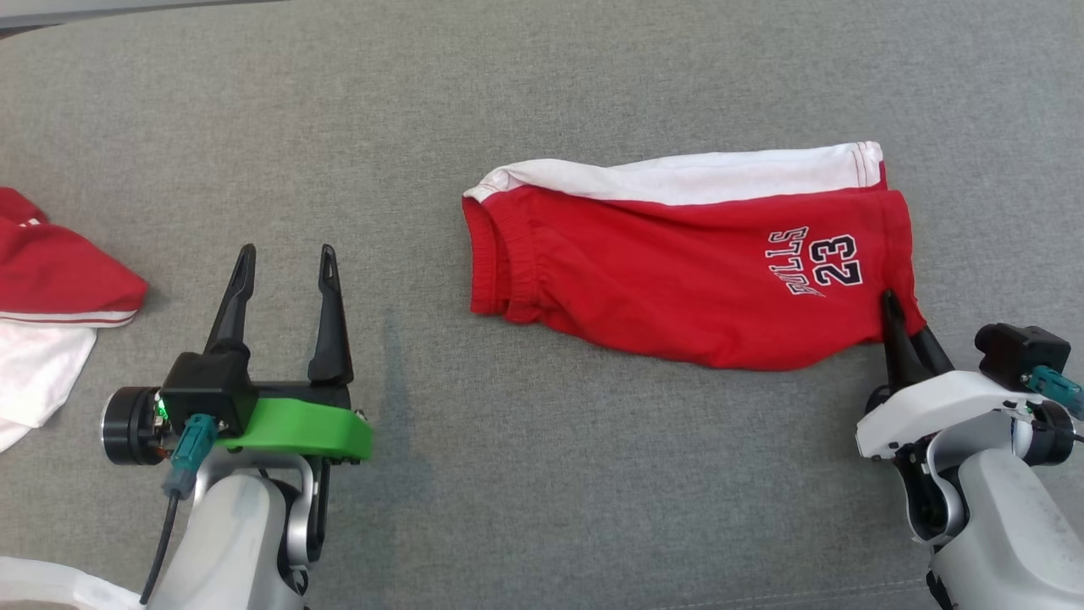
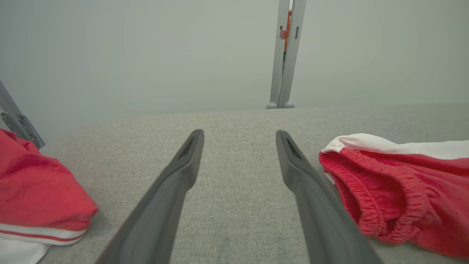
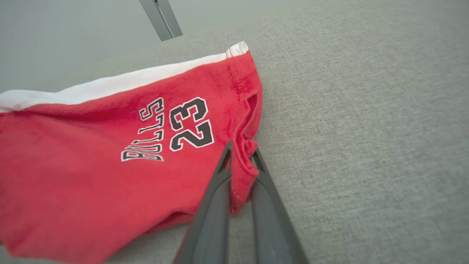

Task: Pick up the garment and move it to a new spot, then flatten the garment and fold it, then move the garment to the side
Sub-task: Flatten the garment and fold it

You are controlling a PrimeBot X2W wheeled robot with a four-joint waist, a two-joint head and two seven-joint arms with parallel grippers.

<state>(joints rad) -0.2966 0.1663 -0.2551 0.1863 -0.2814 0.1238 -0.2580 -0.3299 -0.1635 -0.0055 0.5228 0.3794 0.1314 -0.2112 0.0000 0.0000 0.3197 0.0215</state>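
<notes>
Where the grey pad runs nearest the robot, bare cloth lies open between the two arms. The left gripper hovers there with its fingers spread, holding nothing, and a second red-and-white garment lies off to its left. The right gripper is pressed together on the near right corner of the shorts, pinching the red hem fold. The shorts lie flat right of centre, with the waistband toward the left gripper but apart from it and a white stripe along the far side. Print beside the pinched corner reads "BULLS 23". Beyond, open pad reaches a pale wall and a metal post.
</notes>
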